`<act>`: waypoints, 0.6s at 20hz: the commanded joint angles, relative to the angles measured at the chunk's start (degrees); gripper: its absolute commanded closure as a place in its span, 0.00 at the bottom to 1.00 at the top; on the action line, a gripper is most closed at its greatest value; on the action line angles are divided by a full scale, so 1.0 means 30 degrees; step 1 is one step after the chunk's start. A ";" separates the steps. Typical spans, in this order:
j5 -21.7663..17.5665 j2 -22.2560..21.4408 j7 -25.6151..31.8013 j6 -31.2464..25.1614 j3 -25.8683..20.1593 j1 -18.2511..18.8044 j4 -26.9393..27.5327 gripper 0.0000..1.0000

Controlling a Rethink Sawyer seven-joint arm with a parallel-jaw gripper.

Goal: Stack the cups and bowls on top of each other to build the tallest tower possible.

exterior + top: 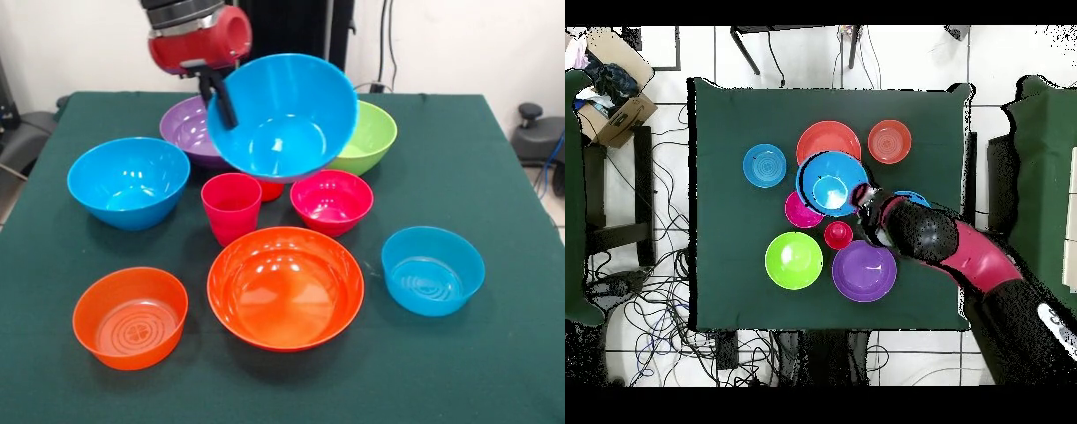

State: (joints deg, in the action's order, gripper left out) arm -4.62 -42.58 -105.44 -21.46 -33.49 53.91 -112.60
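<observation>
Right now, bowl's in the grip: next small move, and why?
Probably carry the tilted large blue bowl, gripped at its rim by the gripper, toward the large orange bowl and level it: that bowl sits open and empty, a wide base.

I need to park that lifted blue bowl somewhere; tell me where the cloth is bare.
Bare cloth lies right of the light blue bowl, along the near edge in front of the large orange bowl, and behind the lime green bowl. The middle, around the pink cup and magenta bowl, is crowded.
</observation>
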 commanded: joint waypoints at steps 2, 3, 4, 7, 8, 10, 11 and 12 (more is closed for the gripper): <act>-0.3456 0.1090 0.3643 -0.1160 -0.1602 0.0734 -0.0364 1.00; -0.3761 0.1041 0.3524 -0.1389 -0.1517 0.0776 -0.0450 1.00; -0.4342 0.0915 0.3643 -0.1510 -0.1296 0.0779 -0.0549 1.00; -0.4976 0.0726 0.3230 -0.1284 -0.1564 0.1208 -0.1208 1.00; -0.5180 0.0519 0.2975 -0.1125 -0.1598 0.1240 -0.1511 1.00; -0.5458 0.0203 0.2519 -0.0950 -0.1657 0.1225 -0.1962 1.00; -0.5628 0.0088 0.2293 -0.0872 -0.1705 0.1233 -0.2122 1.00; -0.5693 0.0014 0.2077 -0.0846 -0.1718 0.1098 -0.2133 1.00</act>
State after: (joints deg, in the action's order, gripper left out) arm -16.04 -42.07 -105.44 -21.49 -35.45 58.55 -113.81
